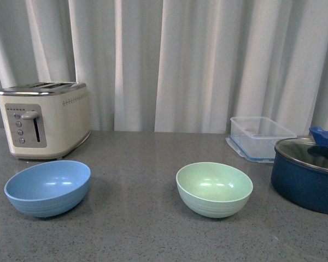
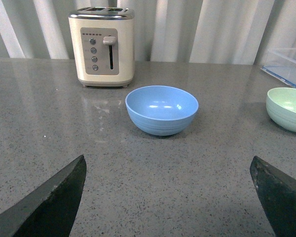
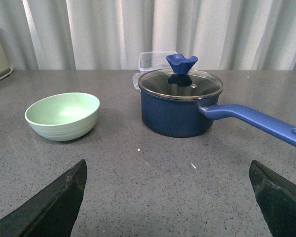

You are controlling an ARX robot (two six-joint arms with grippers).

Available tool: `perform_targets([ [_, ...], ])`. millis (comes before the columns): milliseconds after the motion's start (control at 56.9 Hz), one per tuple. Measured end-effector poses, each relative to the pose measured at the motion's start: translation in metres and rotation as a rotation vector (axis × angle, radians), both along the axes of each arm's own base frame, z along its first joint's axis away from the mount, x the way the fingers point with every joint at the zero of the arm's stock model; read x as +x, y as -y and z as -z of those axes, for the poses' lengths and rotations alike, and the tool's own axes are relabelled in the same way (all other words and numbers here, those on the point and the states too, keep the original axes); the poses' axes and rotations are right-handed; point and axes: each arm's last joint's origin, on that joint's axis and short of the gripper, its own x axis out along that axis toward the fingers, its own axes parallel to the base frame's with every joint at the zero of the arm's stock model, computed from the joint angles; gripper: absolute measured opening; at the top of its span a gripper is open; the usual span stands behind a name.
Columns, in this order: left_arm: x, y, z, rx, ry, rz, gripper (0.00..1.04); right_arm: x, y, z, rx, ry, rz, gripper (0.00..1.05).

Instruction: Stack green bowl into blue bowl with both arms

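The green bowl (image 1: 214,189) stands upright and empty on the grey table, right of centre. The blue bowl (image 1: 48,187) stands upright and empty at the left. They are well apart. Neither arm shows in the front view. In the left wrist view my left gripper (image 2: 167,197) is open and empty, low over the table, short of the blue bowl (image 2: 162,109), with the green bowl (image 2: 287,108) at the edge. In the right wrist view my right gripper (image 3: 167,197) is open and empty, with the green bowl (image 3: 63,116) ahead and off to one side.
A cream toaster (image 1: 44,118) stands behind the blue bowl. A clear plastic container (image 1: 261,136) sits at the back right. A dark navy lidded pot (image 1: 309,174) stands right of the green bowl, its long blue handle (image 3: 256,121) reaching toward my right gripper. White curtains hang behind.
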Motion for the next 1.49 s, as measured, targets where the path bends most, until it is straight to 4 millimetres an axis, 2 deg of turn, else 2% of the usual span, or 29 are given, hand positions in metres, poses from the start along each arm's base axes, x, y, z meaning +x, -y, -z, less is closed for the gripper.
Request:
perform_targets([
  [439, 0.000, 0.000, 0.000, -0.005, -0.011, -0.014, 0.98, 0.000, 0.000, 0.000, 0.000, 0.000, 0.000, 0.95],
  [527, 0.003, -0.003, 0.001, -0.032, -0.331, -0.236, 0.98, 0.000, 0.000, 0.000, 0.000, 0.000, 0.000, 0.95],
  [562, 0.006, -0.005, 0.002, -0.025, -0.410, -0.308, 0.98, 0.000, 0.000, 0.000, 0.000, 0.000, 0.000, 0.95],
  [667, 0.020, -0.014, -0.002, -0.045, -0.483, -0.384, 0.98, 0.000, 0.000, 0.000, 0.000, 0.000, -0.001, 0.95],
  [966, 0.081, -0.036, -0.048, -0.105, -0.377, -0.332, 0.98, 0.000, 0.000, 0.000, 0.000, 0.000, 0.000, 0.95],
  [1177, 0.128, -0.042, -0.064, -0.101, -0.394, -0.292, 0.98, 0.000, 0.000, 0.000, 0.000, 0.000, 0.000, 0.95],
  [1300, 0.169, -0.039, -0.073, -0.089, -0.420, -0.271, 0.98, 0.000, 0.000, 0.000, 0.000, 0.000, -0.001, 0.95],
  [1493, 0.221, -0.031, -0.070, -0.105, -0.501, -0.248, 0.98, 0.000, 0.000, 0.000, 0.000, 0.000, 0.000, 0.95],
])
